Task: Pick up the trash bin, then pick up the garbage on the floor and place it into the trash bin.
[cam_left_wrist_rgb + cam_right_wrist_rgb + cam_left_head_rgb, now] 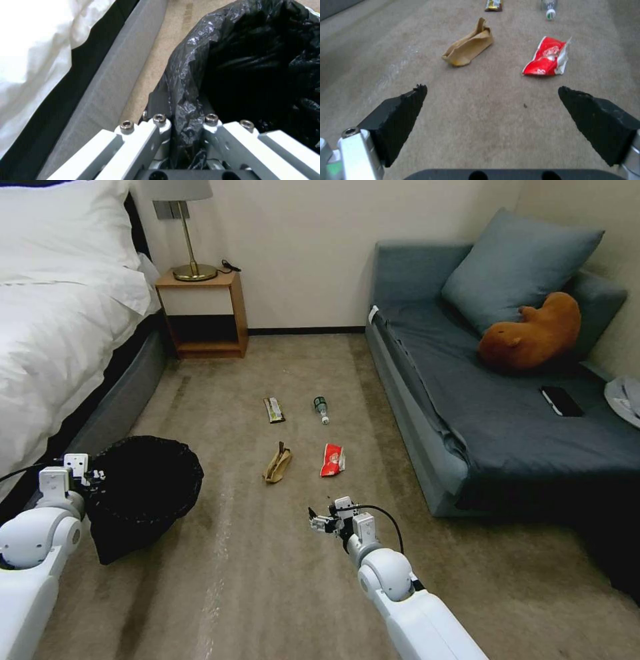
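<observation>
Your left gripper (181, 117) pinches the rim of the one trash bin (143, 483), at 9 o'clock. Your right gripper (491, 100) hovers wide open. Four litter pieces lie at 12: paper bag (277, 463), red wrapper (331, 459), bottle (321, 409), bar wrapper (273, 409).

Trash bin (143, 493) white base hidden under black bag. Bottle (549, 7) and bar wrapper (493, 5) cropped at 12 o'clock edge, right wrist view.
</observation>
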`<state>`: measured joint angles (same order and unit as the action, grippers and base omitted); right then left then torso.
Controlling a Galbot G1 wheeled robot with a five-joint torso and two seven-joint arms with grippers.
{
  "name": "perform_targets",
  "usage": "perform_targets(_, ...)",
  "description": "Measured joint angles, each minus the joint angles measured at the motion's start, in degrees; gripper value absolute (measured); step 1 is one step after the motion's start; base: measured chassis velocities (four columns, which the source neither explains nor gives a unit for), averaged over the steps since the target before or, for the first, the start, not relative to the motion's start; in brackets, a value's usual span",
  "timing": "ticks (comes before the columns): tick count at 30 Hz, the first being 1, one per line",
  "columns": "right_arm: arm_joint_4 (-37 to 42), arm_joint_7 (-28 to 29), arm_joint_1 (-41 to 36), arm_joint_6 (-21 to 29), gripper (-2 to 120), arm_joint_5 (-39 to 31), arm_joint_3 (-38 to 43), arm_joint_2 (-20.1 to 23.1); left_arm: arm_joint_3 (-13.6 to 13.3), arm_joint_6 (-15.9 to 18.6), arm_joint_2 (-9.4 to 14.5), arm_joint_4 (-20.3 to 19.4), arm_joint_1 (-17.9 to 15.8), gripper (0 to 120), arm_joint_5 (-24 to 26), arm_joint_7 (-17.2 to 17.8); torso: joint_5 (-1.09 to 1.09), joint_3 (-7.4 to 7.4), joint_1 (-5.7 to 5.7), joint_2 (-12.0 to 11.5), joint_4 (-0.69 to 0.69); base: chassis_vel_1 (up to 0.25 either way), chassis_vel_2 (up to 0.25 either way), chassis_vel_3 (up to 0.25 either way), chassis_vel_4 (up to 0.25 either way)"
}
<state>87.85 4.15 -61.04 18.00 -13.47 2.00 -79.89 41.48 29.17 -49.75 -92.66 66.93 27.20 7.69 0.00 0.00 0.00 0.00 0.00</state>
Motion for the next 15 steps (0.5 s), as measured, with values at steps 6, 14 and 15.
perform_targets(6,-0.5,-0.1,0.0,-0.1,100,0.8,-0.8,-0.4,0.8,-0.5,0.0,0.4,0.7,4,-0.1,-0.3,0.0,0.0,0.0,0.0,0.0,-0.079,0.09,0.094,-0.093)
perform_targets(14,-0.8,-0.3,-0.1,-0.2,100,1.5,-1.4,-0.7,1.5,-0.7,0.2,1.0,1.2,4,-0.2,-0.7,0.0,0.0,0.0,0.0,0.01,-0.09,0.087,0.088,-0.086)
perform_targets(15,-0.8,-0.3,-0.1,-0.2,100,1.5,-1.4,-0.7,1.5,-0.7,0.2,1.0,1.2,4,-0.2,-0.7,0.0,0.0,0.0,0.0,0.01,-0.116,0.064,0.094,-0.086)
